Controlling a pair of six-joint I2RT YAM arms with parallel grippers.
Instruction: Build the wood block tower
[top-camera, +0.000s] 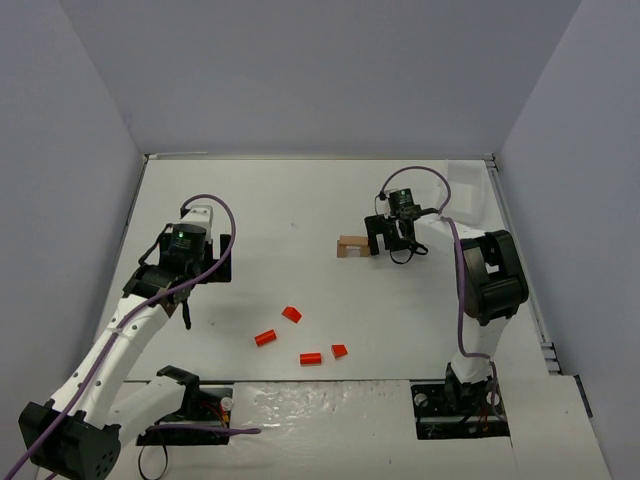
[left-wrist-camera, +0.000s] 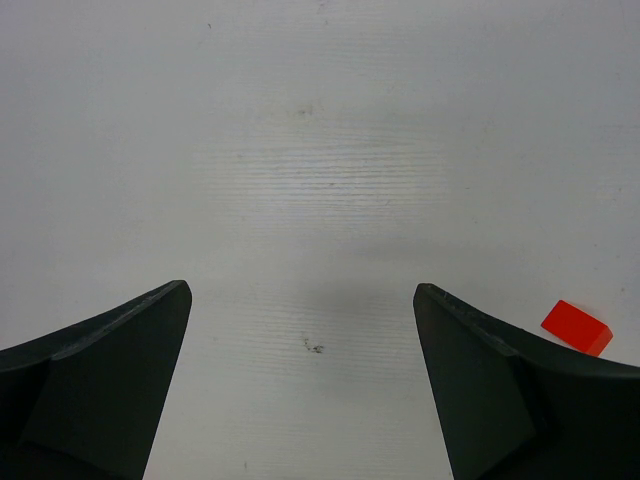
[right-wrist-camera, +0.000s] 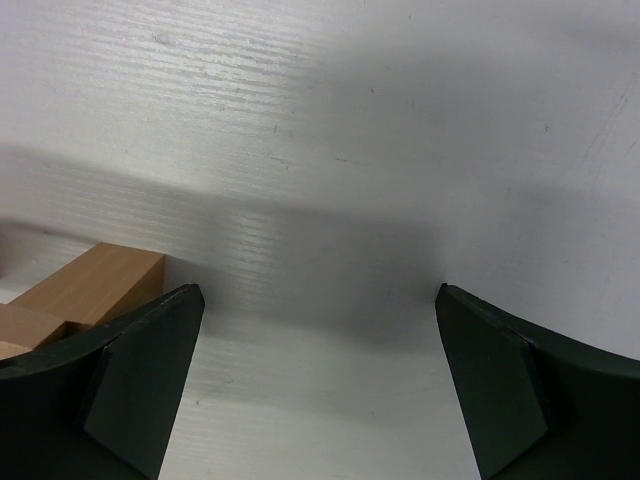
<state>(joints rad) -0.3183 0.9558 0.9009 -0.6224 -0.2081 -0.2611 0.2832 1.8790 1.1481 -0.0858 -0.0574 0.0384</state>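
Observation:
A small group of tan wooden blocks (top-camera: 351, 246) lies near the table's middle right. Right beside it hangs my right gripper (top-camera: 385, 243), open and empty. In the right wrist view the tan blocks show just outside the left finger (right-wrist-camera: 140, 380), while the right gripper (right-wrist-camera: 320, 290) holds only bare table. Several red-orange pieces lie toward the front: a wedge (top-camera: 291, 314), a cylinder (top-camera: 265, 337), another cylinder (top-camera: 311, 358) and a small wedge (top-camera: 339, 350). My left gripper (top-camera: 178, 308) hovers open left of them. In its own view the left gripper (left-wrist-camera: 302, 290) is empty, with one red piece (left-wrist-camera: 577, 327) beyond the right finger (left-wrist-camera: 500, 380).
A white tray (top-camera: 467, 190) sits at the back right corner. Grey walls enclose the table on three sides. Both arm bases (top-camera: 460, 400) and cables stand along the near edge.

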